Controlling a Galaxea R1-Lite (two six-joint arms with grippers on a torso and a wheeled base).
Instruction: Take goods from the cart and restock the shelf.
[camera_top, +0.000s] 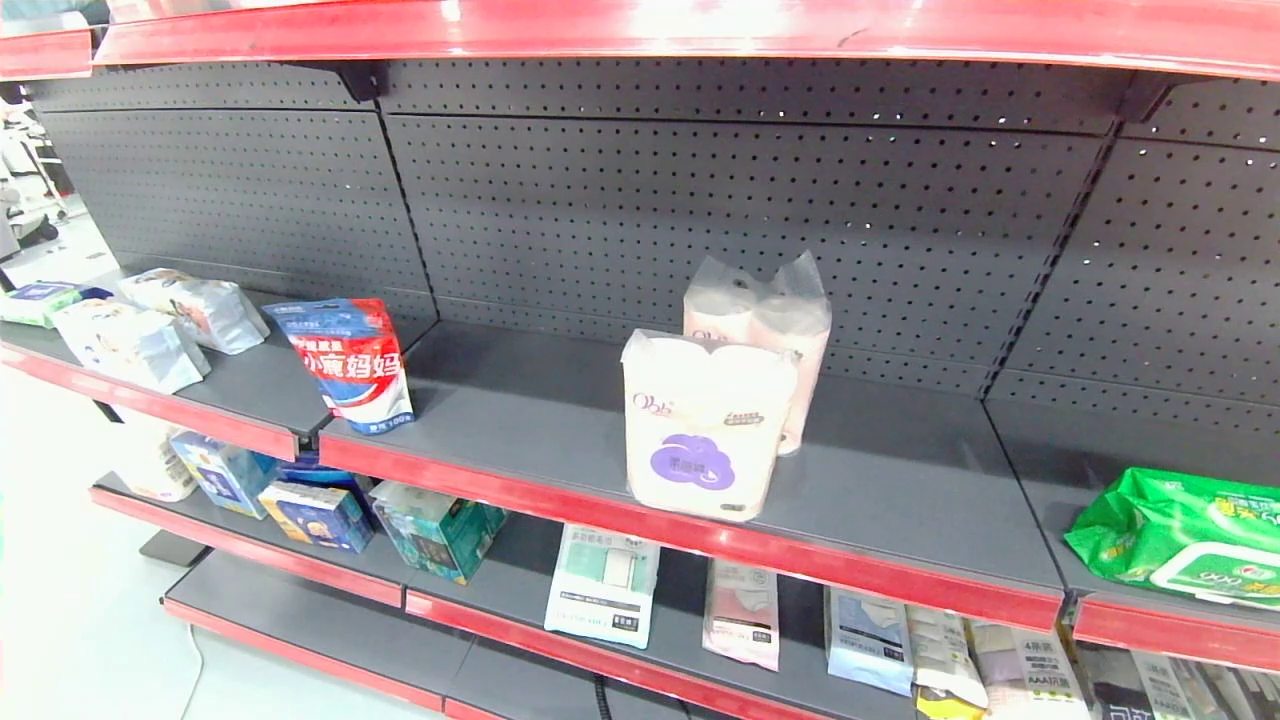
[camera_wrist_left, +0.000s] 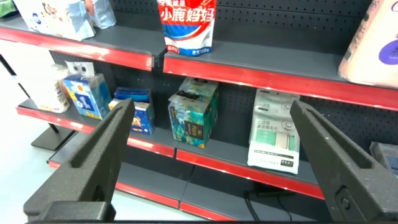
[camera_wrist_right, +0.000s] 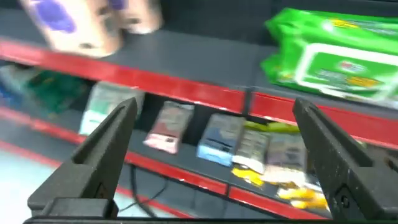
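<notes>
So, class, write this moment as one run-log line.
left gripper open, empty | right gripper open, empty | toilet-paper pack upright on shelf

front tissue pack (camera_top: 705, 425) mid shelf (camera_top: 900, 480), 2nd pack (camera_top: 775, 320) behind it, pouch (camera_top: 350, 360) to L, wipes (camera_top: 1180, 535) far R

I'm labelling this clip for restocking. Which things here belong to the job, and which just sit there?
Job: shelf; left gripper and right gripper, both open and empty.
Just sitting, already stocked: front paper-roll pack; red pouch; green wipes pack; teal box below.
</notes>
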